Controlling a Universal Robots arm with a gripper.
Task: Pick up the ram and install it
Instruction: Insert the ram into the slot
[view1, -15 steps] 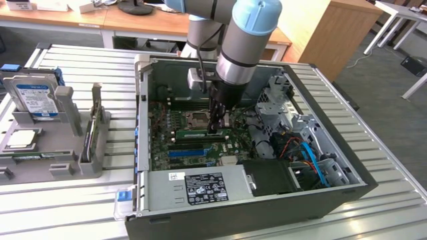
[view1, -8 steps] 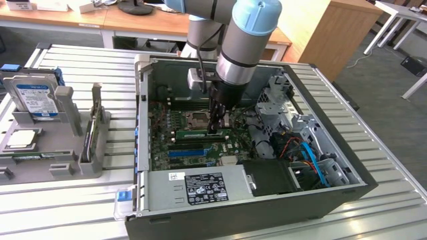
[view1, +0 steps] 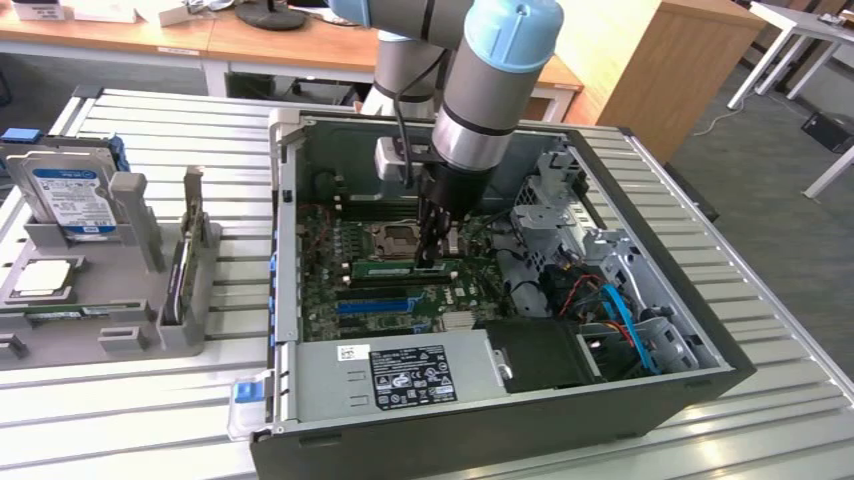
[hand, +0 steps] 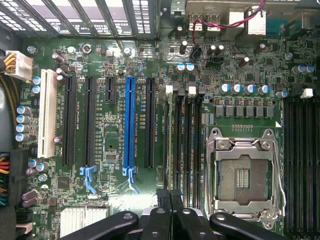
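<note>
A slatted metal bench (view1: 120, 420) stands on a grey floor (view1: 761, 150), with wooden desks (view1: 307, 50), a wooden cabinet (view1: 654, 70) and a white table (view1: 807, 22) behind.

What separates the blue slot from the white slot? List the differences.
The blue slot is bright blue, the white slot off-white. The blue slot ends in a blue latch; the white slot shows none. The white slot sits near the edge of the board, the blue slot between black slots. Both are empty and lie parallel.
</note>
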